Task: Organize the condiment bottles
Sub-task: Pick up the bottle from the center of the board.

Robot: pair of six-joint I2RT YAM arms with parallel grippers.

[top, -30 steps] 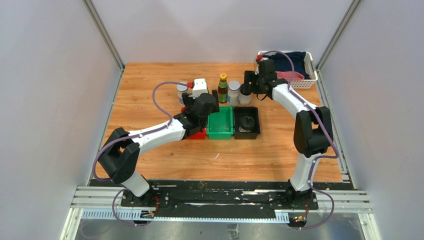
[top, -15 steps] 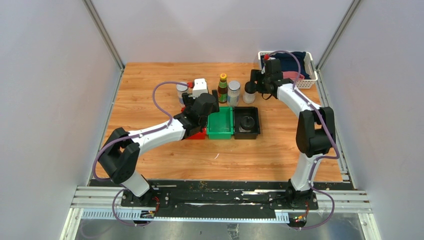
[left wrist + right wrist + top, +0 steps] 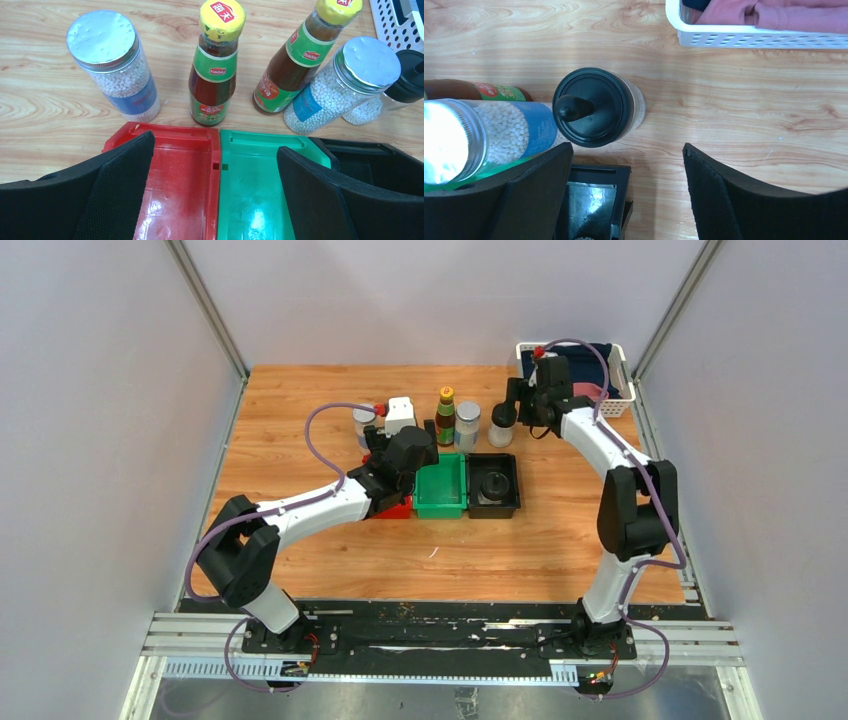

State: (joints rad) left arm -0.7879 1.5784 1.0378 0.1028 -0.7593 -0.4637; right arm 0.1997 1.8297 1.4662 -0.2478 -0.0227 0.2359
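Behind the bins stand a silver-lidded jar (image 3: 364, 421) (image 3: 112, 65), two brown bottles with yellow caps (image 3: 214, 65) (image 3: 300, 55), only one of them clear in the top view (image 3: 445, 415), a second silver-lidded jar (image 3: 467, 425) (image 3: 342, 82) and a pale bottle with a black domed cap (image 3: 503, 423) (image 3: 596, 107). Another black-capped bottle (image 3: 493, 485) lies in the black bin (image 3: 512, 502). My left gripper (image 3: 408, 452) (image 3: 215, 145) is open and empty over the red bin (image 3: 172, 180) and green bin (image 3: 255, 185). My right gripper (image 3: 518, 418) (image 3: 626, 150) is open and empty, just short of the standing black-capped bottle.
A white basket (image 3: 612, 400) (image 3: 754, 36) with folded cloths sits at the back right, close to my right arm. Bare wood lies right of the black-capped bottle and in front of the bins. Metal frame posts and grey walls bound the table.
My right gripper has moved right. The standing black-capped bottle has shifted slightly right, away from the silver jar. My left arm has not moved.
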